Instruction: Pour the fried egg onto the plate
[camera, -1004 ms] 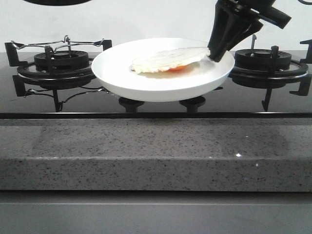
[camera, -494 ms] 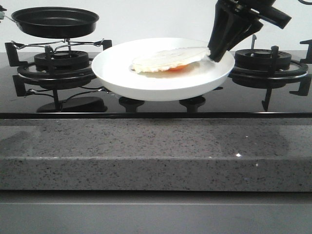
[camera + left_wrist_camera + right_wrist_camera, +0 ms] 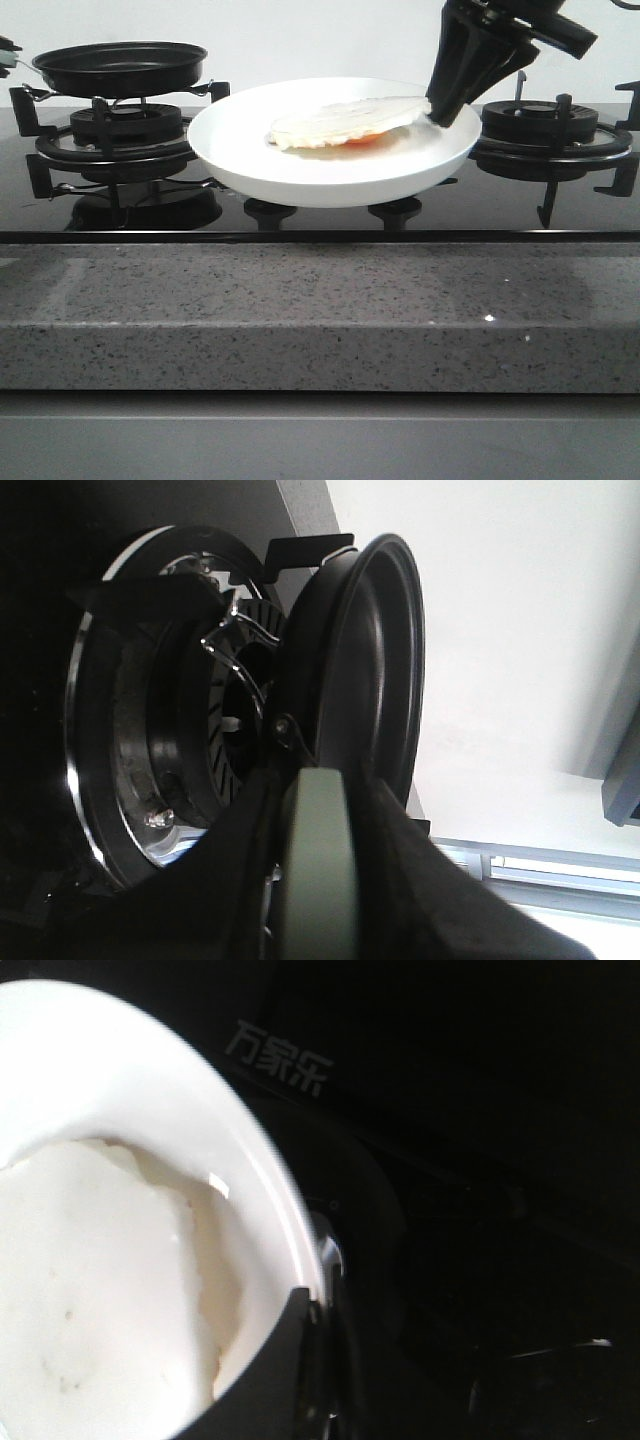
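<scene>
The white plate is held above the stove's middle, between the two burners. The fried egg lies on it, off-white with an orange yolk patch at its underside; it also shows in the right wrist view. My right gripper is shut on the plate's right rim. My left gripper is shut on the grey-green handle of the empty black frying pan, which hangs level just above the left burner. The pan also shows in the left wrist view.
The right burner stands behind my right gripper. Two black knobs sit under the plate on the glossy black hob. A grey speckled countertop edge runs along the front.
The frying pan has come down from above the frame to just over the left burner. The plate, the egg and my right gripper have not moved.
</scene>
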Controlling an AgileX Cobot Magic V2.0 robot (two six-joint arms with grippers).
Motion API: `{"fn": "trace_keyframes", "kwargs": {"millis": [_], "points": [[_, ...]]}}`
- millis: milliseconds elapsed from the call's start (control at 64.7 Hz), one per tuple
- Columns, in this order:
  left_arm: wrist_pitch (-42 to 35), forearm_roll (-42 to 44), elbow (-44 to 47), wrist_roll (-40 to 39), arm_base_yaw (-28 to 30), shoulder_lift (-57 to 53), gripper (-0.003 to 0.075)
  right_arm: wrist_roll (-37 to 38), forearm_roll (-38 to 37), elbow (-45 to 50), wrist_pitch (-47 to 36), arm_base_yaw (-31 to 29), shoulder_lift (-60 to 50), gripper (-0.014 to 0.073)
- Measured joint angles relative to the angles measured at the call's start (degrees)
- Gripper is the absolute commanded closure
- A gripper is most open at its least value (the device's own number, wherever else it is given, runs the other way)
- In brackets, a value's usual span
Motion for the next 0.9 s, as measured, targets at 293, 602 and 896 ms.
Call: {"fn": "trace_keyframes", "kwargs": {"millis": [293, 602, 896], "points": [[0.00, 0.19, -0.02, -0.25, 0.00, 0.09, 0.0557, 0.00, 0.00, 0.00, 0.00, 0.00, 0.00, 0.0655], [1.92, 1.64, -0.02, 0.16, 1.99, 0.44, 0.0211, 0.12, 0.00, 0.00, 0.00, 0.00, 0.00, 0.0655], [10.47, 6.59, -0.02, 0.72, 5.86, -0.17, 0.0194, 0.01, 0.00, 0.00, 0.00, 0.00, 0.00, 0.0655]]}}
